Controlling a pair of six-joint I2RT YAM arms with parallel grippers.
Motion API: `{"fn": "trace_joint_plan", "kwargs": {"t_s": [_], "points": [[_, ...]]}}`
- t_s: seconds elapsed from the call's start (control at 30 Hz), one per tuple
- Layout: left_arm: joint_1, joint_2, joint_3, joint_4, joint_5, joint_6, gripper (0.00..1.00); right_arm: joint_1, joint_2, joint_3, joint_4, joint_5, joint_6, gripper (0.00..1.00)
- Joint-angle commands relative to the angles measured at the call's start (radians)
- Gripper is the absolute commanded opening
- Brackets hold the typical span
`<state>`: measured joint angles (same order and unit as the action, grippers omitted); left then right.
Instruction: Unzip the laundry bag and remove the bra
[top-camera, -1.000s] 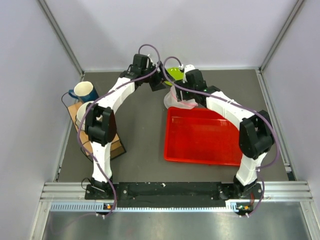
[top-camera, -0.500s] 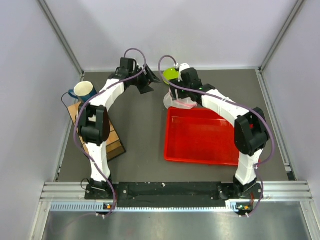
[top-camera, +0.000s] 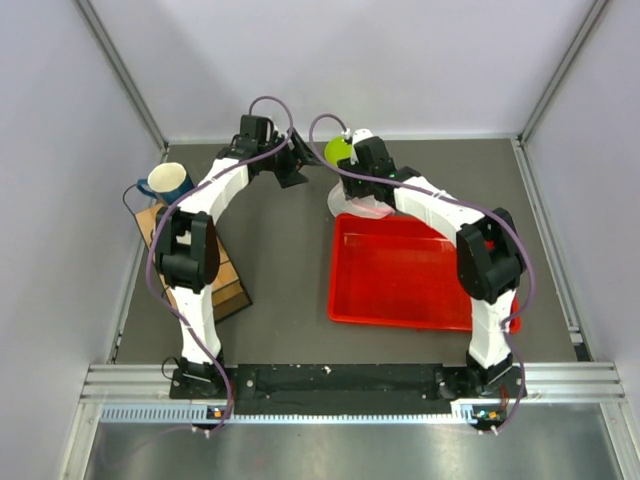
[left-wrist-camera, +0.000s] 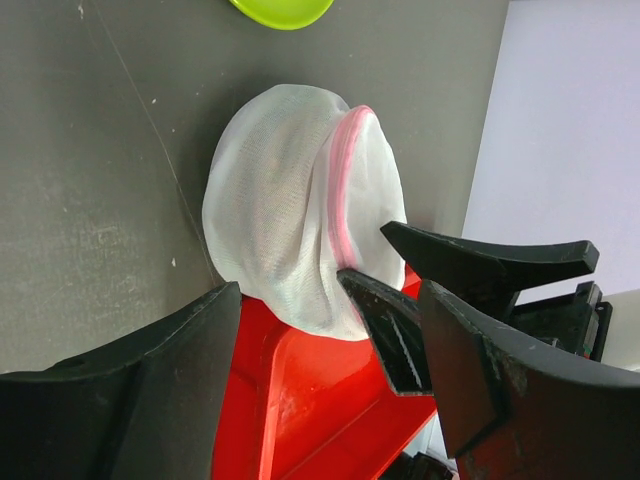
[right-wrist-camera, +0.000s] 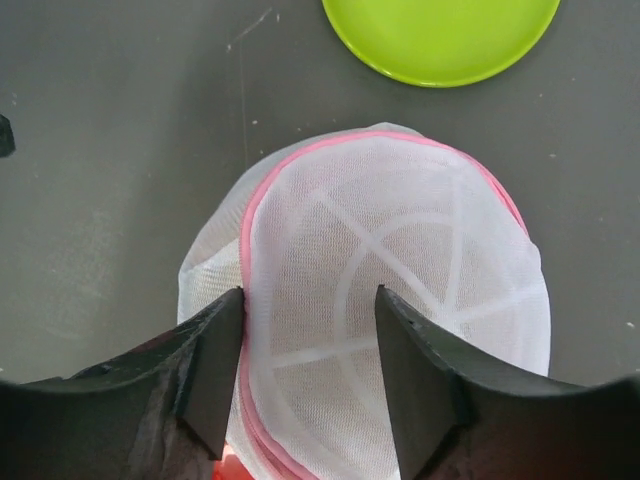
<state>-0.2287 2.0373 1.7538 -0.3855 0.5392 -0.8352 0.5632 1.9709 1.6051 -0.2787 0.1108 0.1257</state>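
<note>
Laundry bag (right-wrist-camera: 420, 250): on the dark table (top-camera: 270, 250) at the far left corner of the red tray (top-camera: 400, 270), lower edge overlapping the tray rim. Lime-green plate (right-wrist-camera: 440, 35) lies just beyond it, not touching. Pink zipper trim (left-wrist-camera: 345, 190) runs round the seam. Contents not discernible through the mesh.

Right gripper (right-wrist-camera: 310, 300): over the bag, jaws parted, mesh dome between the fingers; possibly touching, but the view is too close to confirm.

Left gripper (left-wrist-camera: 330, 295): left of the bag and apart from it, jaws spread wide, holding nothing.
</note>
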Motion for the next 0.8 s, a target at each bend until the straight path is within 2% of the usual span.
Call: {"fn": "trace_joint_plan", "kwargs": {"t_s": [0.0,0.13,0.17,0.2,0.23,0.5,0.77], "points": [[0.002,-0.074,-0.008,0.039,0.021,0.018,0.77,0.018,-0.024,0.041,0.012,0.046,-0.011,0.49],[0.000,-0.075,-0.008,0.040,0.030,0.016,0.77,0.018,-0.070,0.000,0.030,0.072,0.005,0.25],[0.000,-0.077,-0.010,0.040,0.031,0.016,0.77,0.018,-0.079,-0.011,0.041,0.082,0.008,0.14],[-0.001,-0.080,-0.010,0.042,0.033,0.019,0.77,0.017,-0.099,-0.019,0.045,0.090,0.011,0.10],[-0.004,-0.081,-0.014,0.040,0.038,0.018,0.77,0.017,-0.107,-0.033,0.050,0.098,0.014,0.02],[-0.057,-0.132,-0.028,0.007,0.045,0.068,0.77,-0.025,-0.196,-0.099,0.084,0.049,0.095,0.00],[-0.119,-0.106,0.029,-0.019,0.056,0.082,0.77,-0.138,-0.297,-0.191,0.147,-0.180,0.255,0.00]]}}
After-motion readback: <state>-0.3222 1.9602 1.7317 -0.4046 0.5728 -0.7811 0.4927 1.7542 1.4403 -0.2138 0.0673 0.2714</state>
